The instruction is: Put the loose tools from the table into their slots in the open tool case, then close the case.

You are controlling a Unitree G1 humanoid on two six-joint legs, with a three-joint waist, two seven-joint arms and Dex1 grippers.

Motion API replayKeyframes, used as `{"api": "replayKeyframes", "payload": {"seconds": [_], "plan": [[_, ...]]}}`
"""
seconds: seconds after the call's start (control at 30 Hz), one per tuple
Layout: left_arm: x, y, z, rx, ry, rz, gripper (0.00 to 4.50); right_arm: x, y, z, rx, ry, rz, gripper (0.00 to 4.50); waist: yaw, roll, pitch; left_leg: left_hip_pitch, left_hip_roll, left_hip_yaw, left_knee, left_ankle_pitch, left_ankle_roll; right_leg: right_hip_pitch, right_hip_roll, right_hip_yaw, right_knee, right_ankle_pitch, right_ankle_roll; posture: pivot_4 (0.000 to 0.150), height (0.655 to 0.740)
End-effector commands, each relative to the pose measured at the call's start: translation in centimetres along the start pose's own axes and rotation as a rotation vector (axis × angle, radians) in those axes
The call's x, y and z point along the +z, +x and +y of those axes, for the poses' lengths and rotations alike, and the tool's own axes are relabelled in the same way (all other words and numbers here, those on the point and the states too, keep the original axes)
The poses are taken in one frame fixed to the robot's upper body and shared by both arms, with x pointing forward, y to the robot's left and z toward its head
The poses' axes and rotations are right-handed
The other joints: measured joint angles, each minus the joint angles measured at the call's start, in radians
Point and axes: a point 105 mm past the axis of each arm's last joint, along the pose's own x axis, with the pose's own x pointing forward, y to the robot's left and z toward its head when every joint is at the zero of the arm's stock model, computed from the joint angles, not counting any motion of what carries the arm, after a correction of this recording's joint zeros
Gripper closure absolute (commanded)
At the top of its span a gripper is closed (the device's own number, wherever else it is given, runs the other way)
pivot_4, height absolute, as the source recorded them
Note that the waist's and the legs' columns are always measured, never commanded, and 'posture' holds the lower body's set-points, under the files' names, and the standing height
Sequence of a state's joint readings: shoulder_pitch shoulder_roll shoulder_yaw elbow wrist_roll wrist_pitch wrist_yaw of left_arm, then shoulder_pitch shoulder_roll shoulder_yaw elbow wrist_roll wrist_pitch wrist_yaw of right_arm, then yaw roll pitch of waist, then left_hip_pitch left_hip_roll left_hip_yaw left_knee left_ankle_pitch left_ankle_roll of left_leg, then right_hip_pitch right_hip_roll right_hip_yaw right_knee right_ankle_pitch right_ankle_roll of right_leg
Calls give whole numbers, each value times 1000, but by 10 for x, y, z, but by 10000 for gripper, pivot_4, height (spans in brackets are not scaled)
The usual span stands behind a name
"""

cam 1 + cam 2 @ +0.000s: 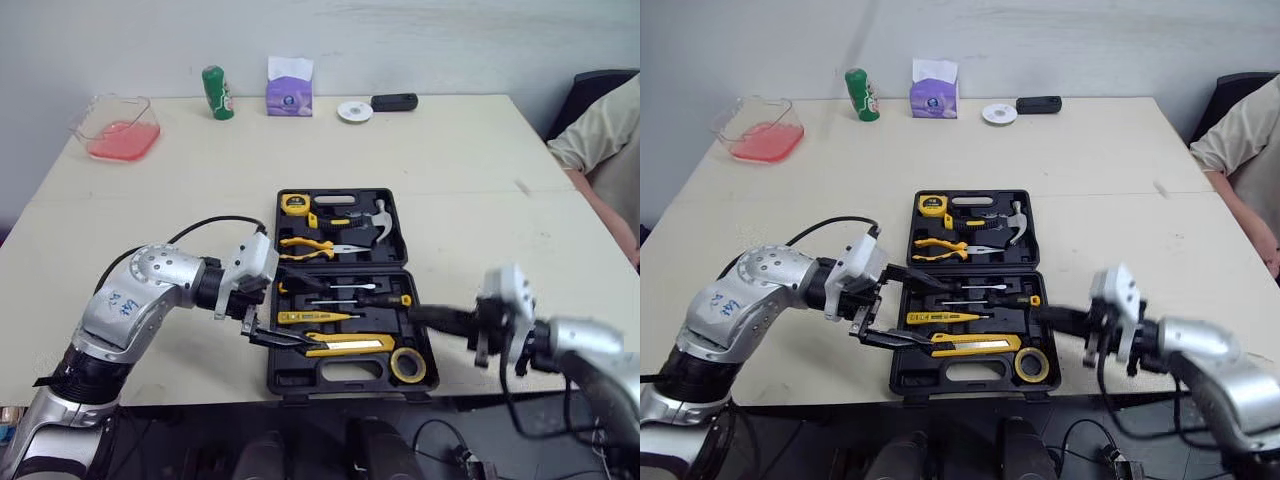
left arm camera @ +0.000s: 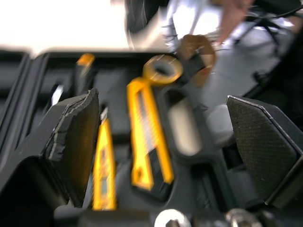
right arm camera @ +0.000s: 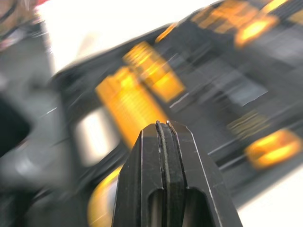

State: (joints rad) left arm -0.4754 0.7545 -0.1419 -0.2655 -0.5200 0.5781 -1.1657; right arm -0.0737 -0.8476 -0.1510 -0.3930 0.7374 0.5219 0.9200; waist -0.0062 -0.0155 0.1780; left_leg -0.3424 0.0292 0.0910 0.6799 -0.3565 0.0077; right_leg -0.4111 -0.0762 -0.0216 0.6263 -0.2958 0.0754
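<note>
Black fingers of the left gripper (image 1: 932, 316) stand wide apart and hold nothing. One reaches over the case's left rim by the screwdrivers (image 1: 350, 298). The other lies low across the near-left corner and hides that end of the knife (image 2: 147, 137) from the head views. From the wrist we see the knife between the spread fingers; contact we cannot tell.

The right gripper (image 3: 165, 126) has its fingers pressed together with nothing between them. Its tip is at the case's right rim, level with the screwdriver row; touching or not, we cannot tell. We cannot name the yellow shapes beyond it.

The left forearm comes in from the left, elbow bent, wrist turned toward the case. The right forearm reaches in low over the table's near edge, with its upper part cut off.

The case (image 1: 283, 383) lies open and flat on the table (image 1: 450, 160), near the front middle.
- Far half: tape measure (image 1: 294, 204), pliers (image 1: 308, 246), hammer (image 1: 372, 222).
- Near half: screwdrivers, knife, tape roll (image 1: 407, 365).

A person (image 1: 600, 130) sits at the right edge, mostly cut off.
</note>
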Motion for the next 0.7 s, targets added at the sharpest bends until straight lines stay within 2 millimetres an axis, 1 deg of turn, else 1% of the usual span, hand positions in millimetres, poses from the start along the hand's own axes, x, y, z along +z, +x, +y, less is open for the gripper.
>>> {"api": "replayKeyframes", "payload": {"seconds": [0.03, 0.07, 0.13, 0.27, 0.33, 0.37, 0.4, 0.43, 0.57, 0.7], "plan": [[-14, -30, 27, 209, -21, 33, 2551, 12, -2, -31, -146, -31, 39, 44947, 4, 0, 0, -3, 0, 0, 0, 1, -1, -3, 0, 0, 1, 0, 0, 1500, 7400], [-28, -45, 40, 307, -50, 72, 5379, 10, -1, -46, -207, -52, 87, 45000, 3, 0, 0, -5, 0, 0, 0, 2, -1, -4, 1, -1, 1, 0, 0, 1500, 7400], [-48, -65, 56, 430, -81, 126, 11178, 5, 2, -66, -289, -75, 149, 45000, 0, 0, 0, -8, -1, 0, 2, 3, 1, -7, 0, -1, 2, 1, 1, 1500, 7400], [-64, -72, 73, 529, -105, 170, 32525, -7, 9, -81, -347, -103, 220, 45000, 8, 0, 0, -13, -1, 1, 3, 3, 2, -12, 0, -1, 2, 1, 2, 1500, 7400], [-68, -70, 77, 538, -102, 174, 41245, -13, 10, -86, -363, -131, 263, 45000, 10, 0, 0, -21, -2, 2, 4, 4, 4, -19, -1, -1, 3, 2, 2, 1500, 7400], [-70, -66, 79, 532, -103, 174, 44678, -16, 12, -88, -367, -137, 280, 45000, 11, 0, 0, -27, -3, 1, 5, 4, 4, -23, -1, -2, 5, 3, 4, 1500, 7400], [-71, -59, 79, 519, -106, 171, 44678, -19, 15, -89, -364, -151, 292, 45000, 10, 0, 0, -32, -3, 2, 7, 4, 5, -27, -1, -3, 6, 3, 5, 1500, 7400], [-71, -55, 79, 510, -107, 170, 44678, -21, 17, -90, -360, -159, 300, 45000, 9, 0, 0, -33, -4, 3, 8, 4, 6, -29, -2, -3, 6, 4, 6, 1500, 7400], [-70, -42, 81, 492, -100, 159, 44678, -22, 23, -90, -346, -150, 295, 45000, 5, 0, 0, -34, -5, 7, 12, 3, 8, -30, -2, -7, 6, 6, 10, 1500, 7400], [-58, -4, 82, 422, -85, 103, 44678, -15, 42, -80, -277, -146, 265, 45000, 4, 0, 0, -33, -4, 8, 17, 3, 8, -29, -2, -7, 10, 6, 11, 1500, 7400]]}}
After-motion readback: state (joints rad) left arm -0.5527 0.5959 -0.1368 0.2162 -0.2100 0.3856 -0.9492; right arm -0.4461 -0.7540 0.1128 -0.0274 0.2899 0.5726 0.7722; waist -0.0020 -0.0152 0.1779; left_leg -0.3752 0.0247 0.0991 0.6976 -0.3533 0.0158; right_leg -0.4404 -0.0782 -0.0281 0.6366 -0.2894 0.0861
